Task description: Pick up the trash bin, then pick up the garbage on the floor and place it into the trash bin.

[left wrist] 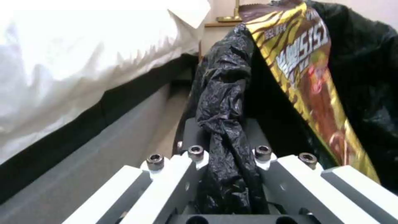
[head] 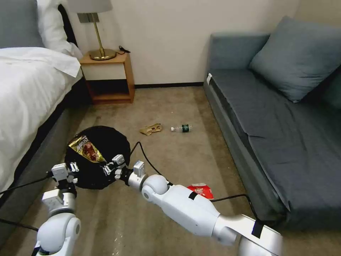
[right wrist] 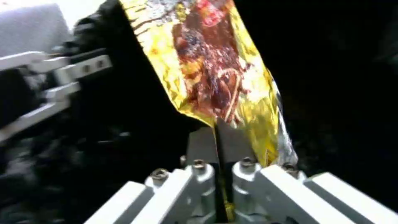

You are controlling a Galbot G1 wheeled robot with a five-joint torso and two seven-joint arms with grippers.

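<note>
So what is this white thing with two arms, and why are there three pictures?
It's a robot tidying a bedroom floor. One picture comes from a camera on its head, looking down at the carpet. The other two come from cameras on its wrists, so you see its jaws up close.

The left gripper pinches the black bag at the rim of the trash bin, holding it. The right gripper is shut on the gold-brown candy bar wrapper, holding it over the bin's opening.

Lying on the carpet are a crumpled tan paper wrapper, a small clear bottle and a red snack bag. Around them are a bed, a nightstand with a lamp, and a sofa.
</note>
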